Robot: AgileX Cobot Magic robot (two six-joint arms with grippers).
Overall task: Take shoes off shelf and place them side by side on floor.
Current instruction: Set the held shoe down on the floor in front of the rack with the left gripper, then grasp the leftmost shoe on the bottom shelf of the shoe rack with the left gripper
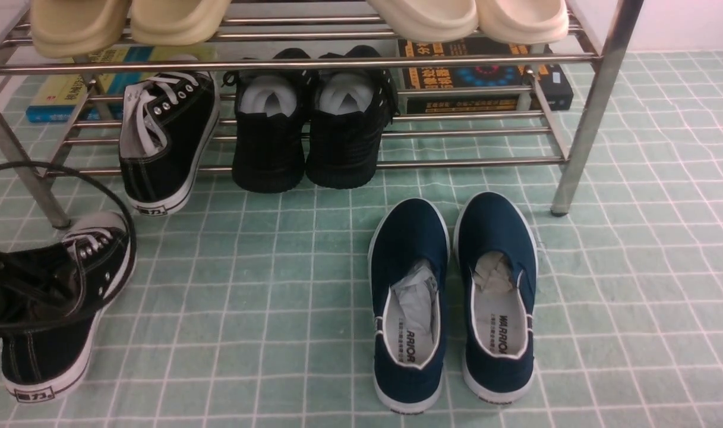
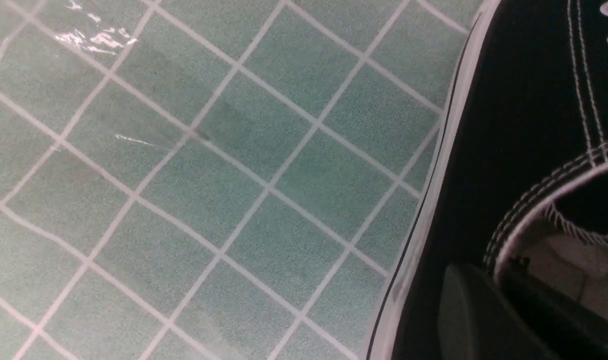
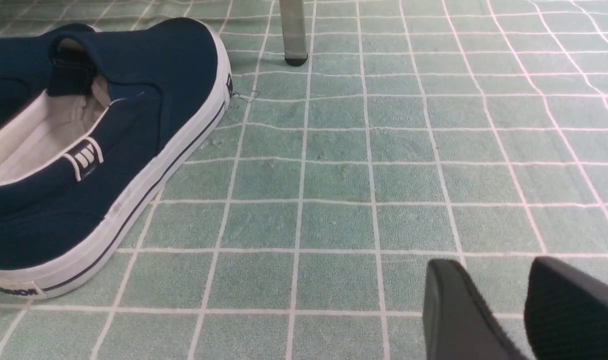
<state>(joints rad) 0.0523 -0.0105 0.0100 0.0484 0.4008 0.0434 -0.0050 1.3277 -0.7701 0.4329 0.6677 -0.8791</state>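
The left pincer (image 2: 498,295) pinches the canvas side wall of a black sneaker (image 1: 46,351), whose white rubber sole meets the wrinkled green grid floor (image 1: 266,285). The second sneaker (image 1: 165,148) sits on the chrome tube shelf (image 1: 456,161), heel overhanging the front bar, beside two all-black shoes (image 1: 308,148). Navy slip-ons (image 1: 411,244) stand on the floor. The right pincer (image 3: 503,285) is spread.

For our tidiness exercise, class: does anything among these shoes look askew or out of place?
The black lace-up pair is split: one sneaker sits crooked on the shelf, heel overhanging its front bar, while the other sneaker is tilted, heel raised off the floor, in the left fingers.
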